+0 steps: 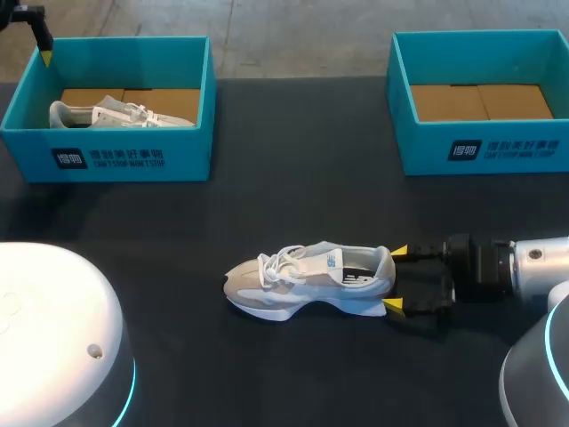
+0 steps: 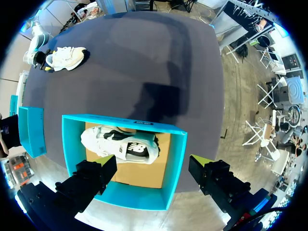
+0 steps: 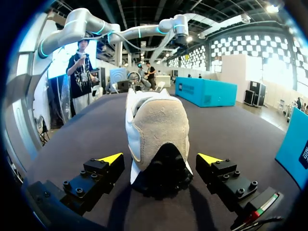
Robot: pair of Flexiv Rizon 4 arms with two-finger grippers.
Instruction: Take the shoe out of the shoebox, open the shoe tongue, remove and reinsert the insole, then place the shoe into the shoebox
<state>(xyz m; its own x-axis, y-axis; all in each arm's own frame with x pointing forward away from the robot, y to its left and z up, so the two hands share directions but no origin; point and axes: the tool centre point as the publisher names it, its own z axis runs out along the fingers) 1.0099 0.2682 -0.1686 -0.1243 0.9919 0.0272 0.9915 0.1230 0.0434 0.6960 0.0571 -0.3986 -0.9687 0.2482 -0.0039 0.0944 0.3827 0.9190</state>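
Observation:
A grey and white shoe (image 1: 307, 280) lies on its sole on the black table, toe to the left. My right gripper (image 1: 396, 279) is open at its heel, one yellow tip on either side, neither touching. In the right wrist view the suede heel (image 3: 156, 125) stands between the fingers of the right gripper (image 3: 161, 161). A second shoe (image 1: 116, 114) rests inside the left teal shoebox (image 1: 107, 156). My left gripper (image 1: 43, 49) hangs open above that box's back left corner. From the left wrist view the boxed shoe (image 2: 120, 147) lies below the left gripper (image 2: 151, 166).
A second teal shoebox (image 1: 484, 147) with only its cardboard floor showing stands at the back right. Black tabletop stretches between the two boxes and in front of the shoe. My arms' white bases fill the near corners.

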